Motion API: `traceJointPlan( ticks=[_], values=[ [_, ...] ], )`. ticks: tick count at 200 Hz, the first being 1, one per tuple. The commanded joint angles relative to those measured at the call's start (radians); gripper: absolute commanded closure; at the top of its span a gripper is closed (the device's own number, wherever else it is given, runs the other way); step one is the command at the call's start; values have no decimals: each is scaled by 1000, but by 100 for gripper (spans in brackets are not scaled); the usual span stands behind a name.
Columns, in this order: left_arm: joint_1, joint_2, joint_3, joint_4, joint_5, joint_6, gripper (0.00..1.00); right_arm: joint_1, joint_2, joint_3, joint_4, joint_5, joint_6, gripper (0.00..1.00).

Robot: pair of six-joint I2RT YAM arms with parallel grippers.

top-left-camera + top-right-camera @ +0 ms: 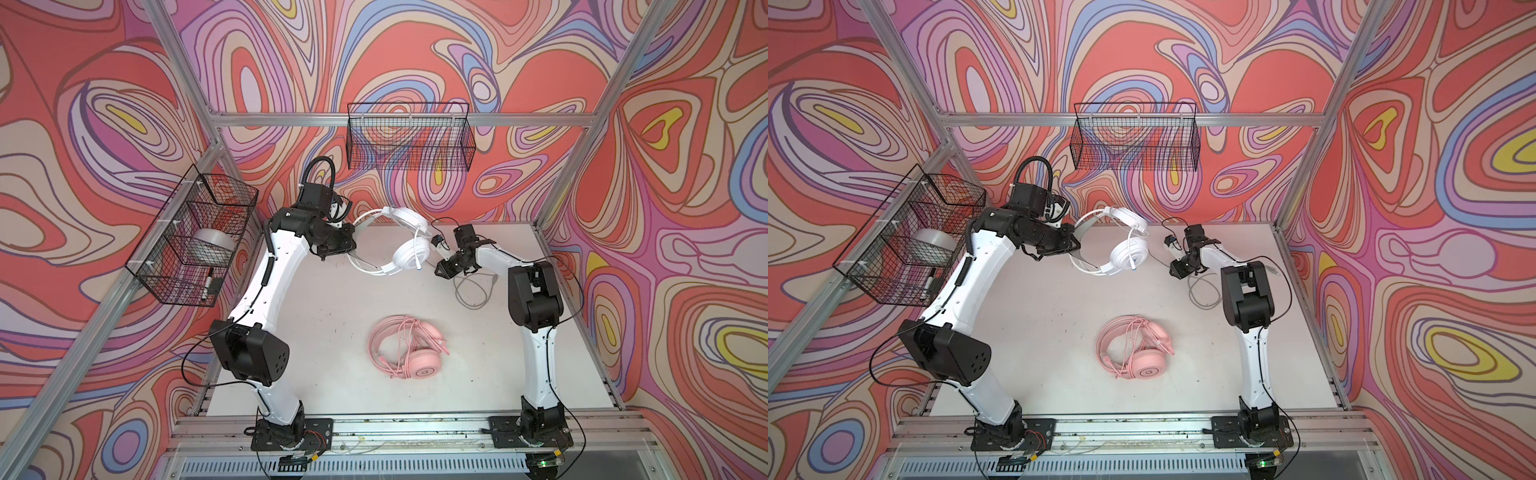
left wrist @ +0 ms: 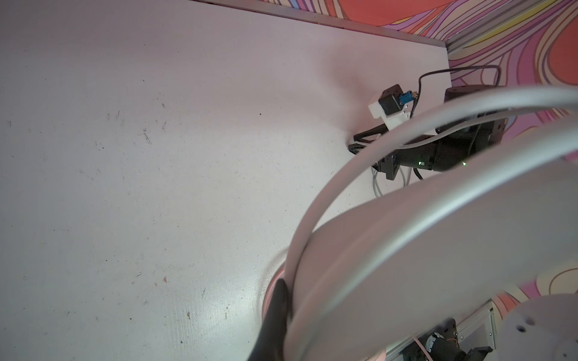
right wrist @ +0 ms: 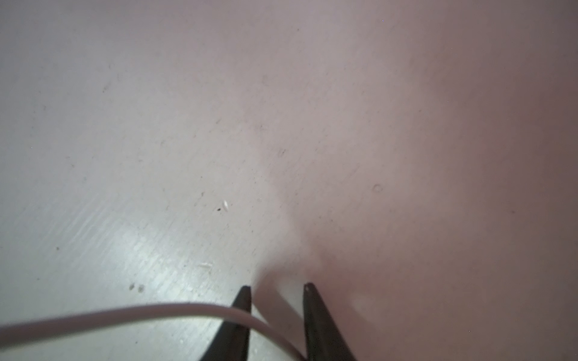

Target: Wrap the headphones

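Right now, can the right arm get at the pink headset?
Probably yes: bare table lies between the right fingers and the pink headset, but the white cable runs between those fingers.

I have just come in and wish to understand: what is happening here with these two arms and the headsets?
The left pincer is shut on the headband of the white headset and holds it up over the table. The right pincer is low at the table, jaws slightly apart around that headset's loose grey-white cable. The pink headset lies nearer the front, its pink cable gathered on it.
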Motion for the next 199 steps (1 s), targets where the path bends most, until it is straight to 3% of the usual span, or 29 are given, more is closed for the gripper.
traceJointPlan(
  ticks=[1, 24, 79, 139, 199],
  values=[
    [1, -35, 17, 31, 19, -49, 100, 2, -19, -94, -33, -31, -3, 91],
    [1, -35, 5, 47, 0, -84, 100, 3, -71, -161, 15, -44, 5, 100],
    [14, -15, -24, 73, -107, -268, 100, 11, -267, -362, 138, -61, 53, 100],
    [14, 10, -82, 168, -179, -420, 100, 112, -459, -436, -28, 36, -52, 100],
    [14, 74, -54, 102, -314, -443, 100, 220, -691, -464, -103, 136, -80, 100]
  ],
)
